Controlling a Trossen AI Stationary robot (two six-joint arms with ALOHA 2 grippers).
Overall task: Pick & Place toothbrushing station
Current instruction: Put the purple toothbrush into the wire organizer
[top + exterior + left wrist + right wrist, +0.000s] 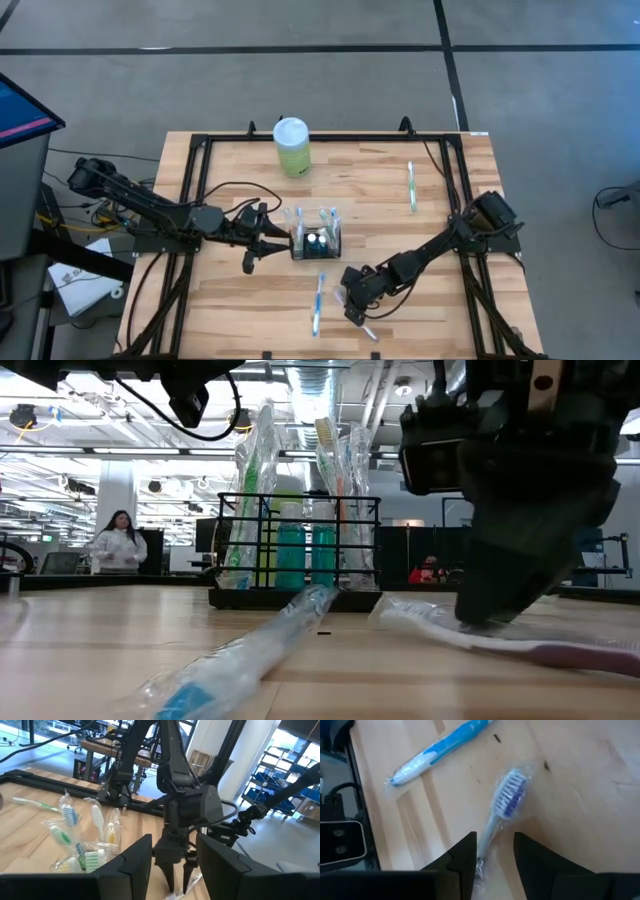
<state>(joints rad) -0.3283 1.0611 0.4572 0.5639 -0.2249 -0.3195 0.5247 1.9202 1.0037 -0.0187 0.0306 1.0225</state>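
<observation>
The right claw [357, 318] hangs spread over a wrapped purple toothbrush [506, 800] on the bench [450, 300], near-right of the mesh caddy [316, 241] at centre. Straddle the handle squarely before pinching. The left claw [268, 240], spread, waits beside the caddy

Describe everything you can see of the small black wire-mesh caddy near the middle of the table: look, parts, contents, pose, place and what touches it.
The small black wire-mesh caddy is rectangular, seemingly metal, with thin upright bars, a top rail and a solid dark base. It stands upright on the pale wooden table, near its middle. Several plastic-wrapped toothbrushes stand in it, heads rising above the rim, beside two teal tubes. The left tool is close beside it; contact cannot be told. A wrapped blue toothbrush lies in front.
</observation>
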